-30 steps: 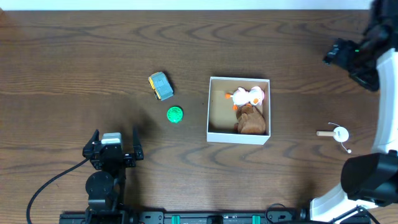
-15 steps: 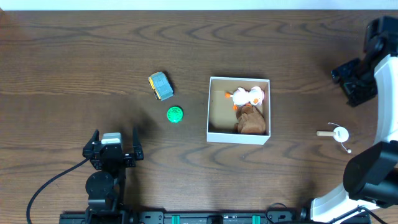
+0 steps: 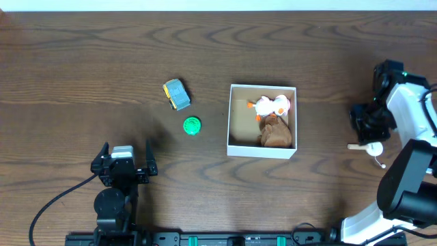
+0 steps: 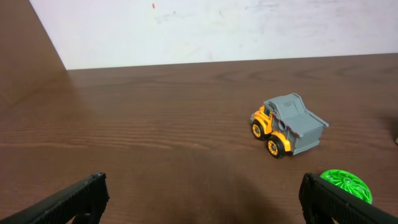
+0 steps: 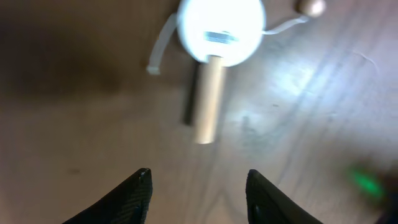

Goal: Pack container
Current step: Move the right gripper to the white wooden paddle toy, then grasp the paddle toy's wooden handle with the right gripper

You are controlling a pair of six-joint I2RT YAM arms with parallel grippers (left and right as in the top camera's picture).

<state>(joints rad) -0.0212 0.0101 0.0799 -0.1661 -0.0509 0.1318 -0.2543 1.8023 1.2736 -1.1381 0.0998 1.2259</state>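
Note:
The container (image 3: 261,152) is a white-walled cardboard box with a brown inside, at the table's middle right. In it lie a white, pink and orange toy (image 3: 273,104) and a brown toy (image 3: 276,134). Left of it stand a yellow and grey dump truck (image 3: 176,94) (image 4: 288,124) and a green disc (image 3: 192,126) (image 4: 346,185). My left gripper (image 3: 127,145) (image 4: 202,190) rests open near the front edge, facing the truck. My right gripper (image 3: 369,124) (image 5: 198,180) hovers just above a white round toy with a wooden handle (image 3: 369,146) (image 5: 211,68), jaws apart and empty.
A thin white cord and a small wooden bead (image 5: 310,7) trail from the white toy. A light wall (image 4: 217,28) runs behind the table's far edge. The right arm's white base (image 3: 403,198) stands at the front right corner.
My right arm has swung from the far right corner toward the front, down over the white toy. Its jaws have narrowed. The left arm has stayed still.

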